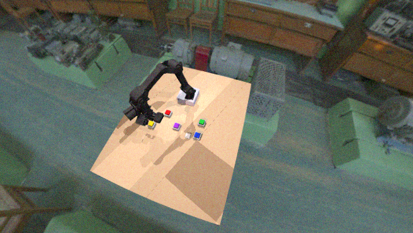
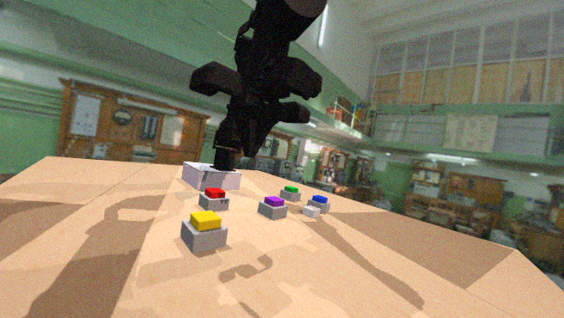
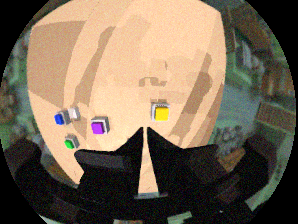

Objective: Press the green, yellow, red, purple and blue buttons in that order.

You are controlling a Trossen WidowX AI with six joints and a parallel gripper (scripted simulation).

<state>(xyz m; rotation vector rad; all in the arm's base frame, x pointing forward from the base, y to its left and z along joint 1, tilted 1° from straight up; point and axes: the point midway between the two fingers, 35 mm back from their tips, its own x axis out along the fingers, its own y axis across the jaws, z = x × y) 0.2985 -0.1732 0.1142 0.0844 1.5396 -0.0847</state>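
Lining up on the yellow button (image 1: 151, 123)

My claw (image 3: 147, 137), fingers together and holding nothing, hangs above it; I judge the cap stiff and sprung, best pushed squarely at its center.

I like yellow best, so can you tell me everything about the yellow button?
The yellow button is a flat, bright yellow square cap sitting on a plain grey box base. It looks like smooth plastic. The cap stands raised, so it does not look pushed in. It sits flat on the tan table, apart from the other buttons and nearest the camera in the exterior view. The black gripper, fingers shut and empty, hangs above it; nothing is seen touching the cap.
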